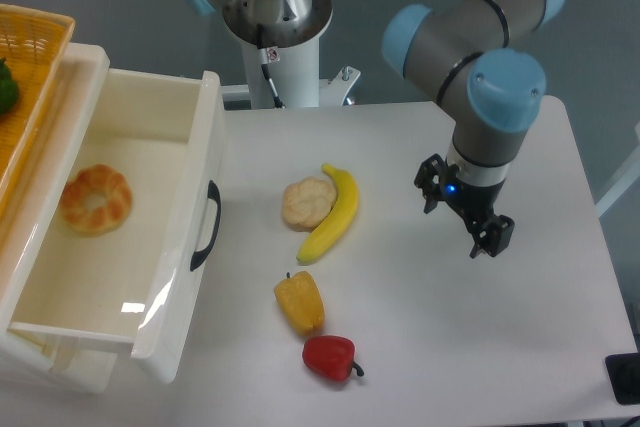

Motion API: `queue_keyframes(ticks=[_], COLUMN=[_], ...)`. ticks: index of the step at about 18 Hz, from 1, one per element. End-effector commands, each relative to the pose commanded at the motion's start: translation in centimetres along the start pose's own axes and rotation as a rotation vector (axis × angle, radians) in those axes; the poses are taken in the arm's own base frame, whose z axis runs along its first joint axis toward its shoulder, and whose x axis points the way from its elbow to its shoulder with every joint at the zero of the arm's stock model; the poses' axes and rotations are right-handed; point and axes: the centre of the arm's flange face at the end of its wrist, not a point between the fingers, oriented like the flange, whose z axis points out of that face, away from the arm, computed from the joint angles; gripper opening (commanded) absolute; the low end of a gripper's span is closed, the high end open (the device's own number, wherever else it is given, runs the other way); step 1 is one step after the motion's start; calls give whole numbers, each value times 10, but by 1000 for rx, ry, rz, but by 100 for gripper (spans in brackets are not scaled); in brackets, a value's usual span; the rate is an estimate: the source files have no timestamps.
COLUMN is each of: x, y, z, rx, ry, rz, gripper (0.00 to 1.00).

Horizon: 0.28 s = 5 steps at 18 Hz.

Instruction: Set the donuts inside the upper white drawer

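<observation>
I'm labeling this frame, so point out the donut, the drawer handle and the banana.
donut (96,199), fixed camera, on its glazed ring
drawer handle (207,226), fixed camera, middle of the black curve
banana (335,217), fixed camera, mid-body

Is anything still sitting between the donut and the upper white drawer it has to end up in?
Nothing does: the donut already lies on the floor of the open upper white drawer. The gripper is open and empty over bare table on the far side of the banana and bun.
</observation>
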Motion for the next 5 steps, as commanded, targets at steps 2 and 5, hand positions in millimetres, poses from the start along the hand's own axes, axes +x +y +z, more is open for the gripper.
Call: queue_keyframes(ticks=[2,5], x=[1,2], y=[2,2], z=[2,3], rx=[-2,0], ry=[5,8], rz=[5,5], gripper=[100,100])
